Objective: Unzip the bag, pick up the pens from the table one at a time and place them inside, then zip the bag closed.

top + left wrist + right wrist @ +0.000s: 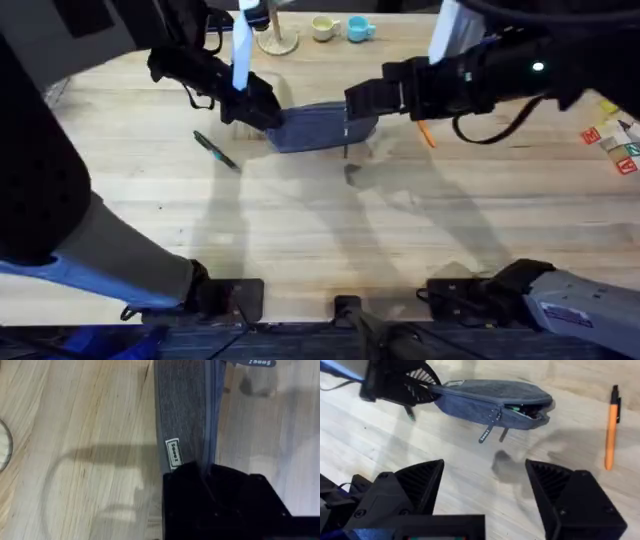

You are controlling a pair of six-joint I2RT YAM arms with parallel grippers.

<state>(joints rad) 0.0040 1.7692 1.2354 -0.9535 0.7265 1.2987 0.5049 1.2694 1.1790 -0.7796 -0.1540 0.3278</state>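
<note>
The right pincer [485, 490] hangs with its fingers spread wide and empty. Just beyond it the bag [490, 402] is held up above the counter [330, 220], its zip partly run back and gaping at one end, pull tabs dangling. The left pincer [262, 108] is clamped on the bag's far end. To finish opening, I would keep that end pinned taut and draw the slider straight along the zip. The orange pen [611, 427] lies off to the side.
</note>
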